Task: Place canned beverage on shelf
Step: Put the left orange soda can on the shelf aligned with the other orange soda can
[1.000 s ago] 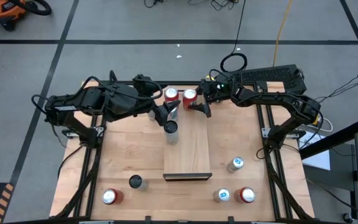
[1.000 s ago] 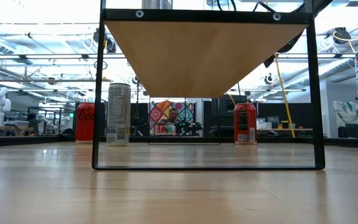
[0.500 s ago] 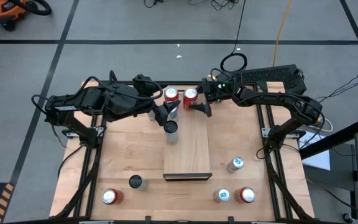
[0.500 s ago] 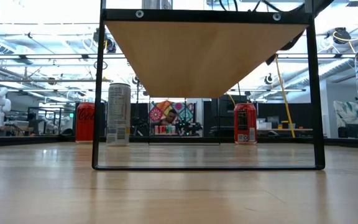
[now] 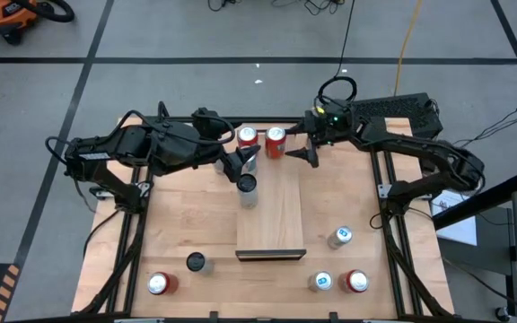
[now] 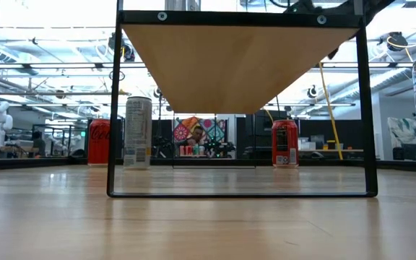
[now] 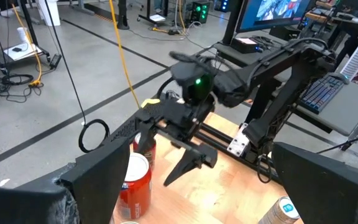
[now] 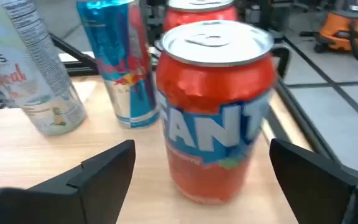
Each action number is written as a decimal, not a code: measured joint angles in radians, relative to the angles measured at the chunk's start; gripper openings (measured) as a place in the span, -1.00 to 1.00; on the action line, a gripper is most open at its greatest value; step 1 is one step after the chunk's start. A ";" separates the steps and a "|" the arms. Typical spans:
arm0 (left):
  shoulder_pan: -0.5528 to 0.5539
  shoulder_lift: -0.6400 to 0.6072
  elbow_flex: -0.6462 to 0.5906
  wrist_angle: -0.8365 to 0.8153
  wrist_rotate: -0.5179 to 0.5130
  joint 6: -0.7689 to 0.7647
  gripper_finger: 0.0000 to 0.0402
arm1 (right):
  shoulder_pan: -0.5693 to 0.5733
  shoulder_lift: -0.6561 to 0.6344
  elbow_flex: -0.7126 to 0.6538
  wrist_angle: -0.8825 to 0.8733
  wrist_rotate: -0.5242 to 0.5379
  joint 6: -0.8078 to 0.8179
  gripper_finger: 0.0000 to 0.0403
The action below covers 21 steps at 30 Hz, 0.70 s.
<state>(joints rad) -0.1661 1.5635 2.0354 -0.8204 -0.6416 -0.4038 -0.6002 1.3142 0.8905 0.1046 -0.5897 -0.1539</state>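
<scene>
Two cans crowd the far end of the pale-wood shelf board (image 5: pixel 271 215): an orange Fanta can (image 8: pixel 215 109) directly ahead of the right tool (image 5: pixel 305 152), whose fingers stand wide and empty, and a red can (image 5: pixel 248 137) just beyond it. Any sweep of that tool could tip the orange can, and a fall would likely topple its neighbour. The left tool (image 5: pixel 240 161), also wide and empty, waits beside a tall white can (image 5: pixel 247 186), leaving little room between the arms.
</scene>
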 joint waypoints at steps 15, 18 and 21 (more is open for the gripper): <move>0.004 0.000 0.000 0.000 -0.001 -0.001 0.96 | 0.006 -0.041 0.000 -0.235 0.112 -0.001 0.06; 0.005 0.000 0.000 -0.002 -0.003 -0.002 0.96 | 0.009 -0.034 0.000 -0.230 0.143 0.038 -0.17; 0.005 0.000 0.000 -0.003 -0.006 -0.002 0.96 | 0.009 -0.023 0.000 -0.198 0.139 0.041 -0.40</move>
<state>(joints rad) -0.1616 1.5635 2.0354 -0.8230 -0.6479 -0.4061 -0.5915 1.2916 0.8902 -0.0937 -0.4512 -0.1131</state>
